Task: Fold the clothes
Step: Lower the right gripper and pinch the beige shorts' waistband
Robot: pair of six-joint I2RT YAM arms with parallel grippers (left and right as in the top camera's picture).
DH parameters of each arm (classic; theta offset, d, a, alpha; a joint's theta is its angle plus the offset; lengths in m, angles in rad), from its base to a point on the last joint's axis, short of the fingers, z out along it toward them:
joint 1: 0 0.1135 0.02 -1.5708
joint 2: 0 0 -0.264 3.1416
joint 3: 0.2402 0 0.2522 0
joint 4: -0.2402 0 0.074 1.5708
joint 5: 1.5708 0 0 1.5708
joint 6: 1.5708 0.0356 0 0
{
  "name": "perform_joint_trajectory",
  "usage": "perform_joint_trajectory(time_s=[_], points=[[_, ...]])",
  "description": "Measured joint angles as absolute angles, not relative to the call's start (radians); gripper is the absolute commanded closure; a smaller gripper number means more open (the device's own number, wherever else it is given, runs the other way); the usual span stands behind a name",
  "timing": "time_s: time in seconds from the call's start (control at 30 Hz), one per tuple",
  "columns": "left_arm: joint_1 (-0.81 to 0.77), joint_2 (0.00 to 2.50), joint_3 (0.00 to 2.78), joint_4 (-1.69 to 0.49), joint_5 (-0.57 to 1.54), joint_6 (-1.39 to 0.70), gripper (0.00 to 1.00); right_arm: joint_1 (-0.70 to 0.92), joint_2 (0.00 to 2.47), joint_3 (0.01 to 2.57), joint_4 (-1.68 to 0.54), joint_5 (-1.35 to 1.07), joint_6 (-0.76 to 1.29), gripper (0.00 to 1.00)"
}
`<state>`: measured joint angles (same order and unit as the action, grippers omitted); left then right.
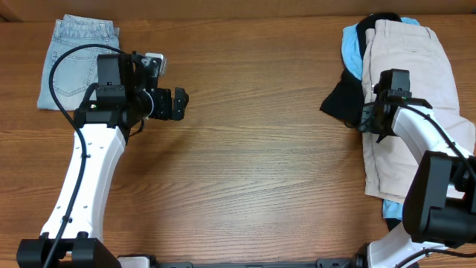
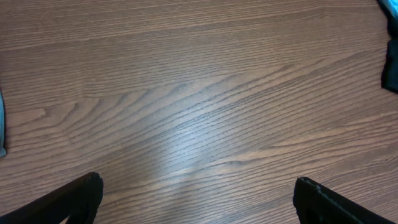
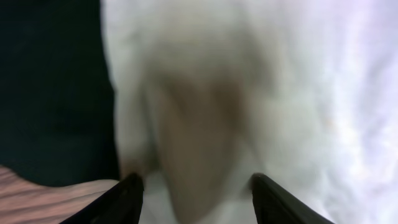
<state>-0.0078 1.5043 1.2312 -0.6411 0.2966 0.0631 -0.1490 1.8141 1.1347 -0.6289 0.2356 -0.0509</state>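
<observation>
Right gripper (image 3: 196, 183) sat on khaki shorts (image 1: 420, 82), far right; jaws straddled a soft ridge, hold could not be told. Left gripper (image 1: 178, 104) spread wide over table (image 2: 199, 93). Limp, light cloth; likely best pinched at the waistband.

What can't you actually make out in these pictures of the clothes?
Right wrist view: the khaki shorts are a close-up blur, so whether the right gripper has pinched cloth is unclear.
Overhead: the black garment and sky-blue garment lie mostly under the shorts; their type is hidden.
Overhead: the left arm covers part of the denim shorts.
</observation>
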Motion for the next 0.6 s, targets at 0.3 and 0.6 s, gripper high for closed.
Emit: perform_joint_trajectory(time_s=[0.3, 0.6], points=[[-0.008, 1.504, 1.231, -0.638, 0.297, 0.063, 0.0, -0.151, 1.814, 1.135, -0.627, 0.284, -0.035, 0.64], [-0.008, 1.504, 1.231, -0.631, 0.297, 0.063, 0.0, -0.157, 1.814, 1.133, -0.633, 0.292, -0.015, 0.96]])
